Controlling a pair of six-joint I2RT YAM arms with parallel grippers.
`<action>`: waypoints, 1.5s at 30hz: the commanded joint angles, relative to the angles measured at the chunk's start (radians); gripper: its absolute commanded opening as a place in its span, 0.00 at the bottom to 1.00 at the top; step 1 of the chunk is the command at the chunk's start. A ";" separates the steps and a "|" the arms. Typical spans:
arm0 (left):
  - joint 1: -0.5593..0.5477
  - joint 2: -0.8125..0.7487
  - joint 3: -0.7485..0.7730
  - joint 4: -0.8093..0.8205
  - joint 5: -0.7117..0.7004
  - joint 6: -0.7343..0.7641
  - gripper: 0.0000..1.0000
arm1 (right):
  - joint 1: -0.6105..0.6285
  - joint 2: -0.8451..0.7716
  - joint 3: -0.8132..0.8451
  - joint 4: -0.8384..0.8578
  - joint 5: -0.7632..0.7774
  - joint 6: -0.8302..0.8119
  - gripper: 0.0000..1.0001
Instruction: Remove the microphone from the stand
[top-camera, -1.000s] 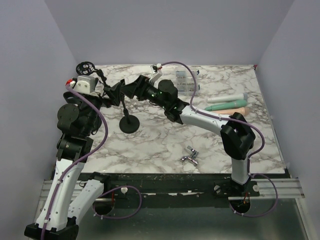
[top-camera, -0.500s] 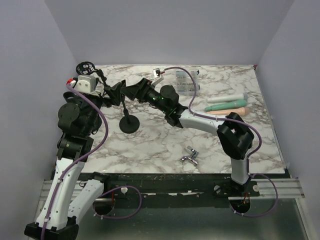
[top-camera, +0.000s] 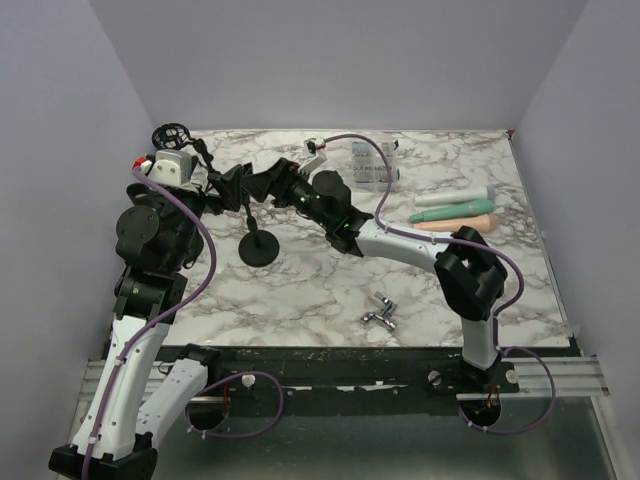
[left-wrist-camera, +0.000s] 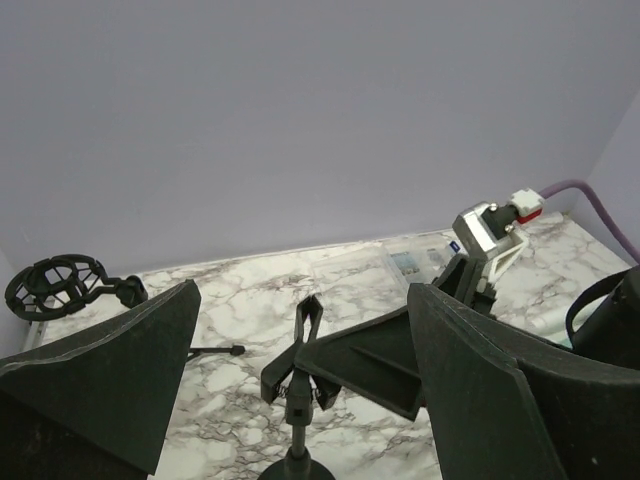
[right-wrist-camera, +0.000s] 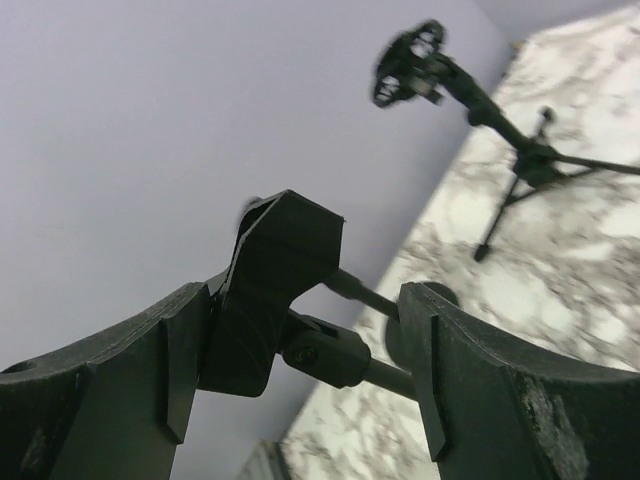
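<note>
The small black stand (top-camera: 259, 248) has a round base and a thin pole topped by a spring clip (left-wrist-camera: 300, 345). That clip holds nothing, and no microphone shows in it. My right gripper (top-camera: 258, 182) is open around the clip head (right-wrist-camera: 280, 290); its left finger (right-wrist-camera: 150, 380) touches the clip, and a gap remains at the other side. From the left, my left gripper (top-camera: 225, 186) faces the same clip, open and empty, with its fingers (left-wrist-camera: 110, 380) wide on either side of the view. Three microphone-shaped sticks (top-camera: 450, 210), white, green and peach, lie at the right of the table.
A black tripod stand with a round shock mount (top-camera: 172, 133) stands in the back left corner. A clear plastic pack (top-camera: 372, 165) lies at the back middle. A small metal fitting (top-camera: 380, 312) lies near the front edge. Grey walls close off three sides.
My right arm has moved down a little, with its open fingers around the stand's clip. The left arm and the stand have not moved.
</note>
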 joint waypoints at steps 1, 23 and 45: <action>0.000 -0.004 0.003 0.008 -0.011 -0.007 0.88 | 0.015 0.145 -0.059 -0.645 0.150 -0.249 0.80; 0.000 -0.009 -0.001 0.011 -0.014 -0.005 0.88 | 0.021 0.119 0.137 -0.725 0.088 -0.313 0.96; -0.039 0.015 -0.014 0.024 0.007 -0.035 0.88 | 0.021 -0.698 -0.232 -0.835 0.491 -0.400 1.00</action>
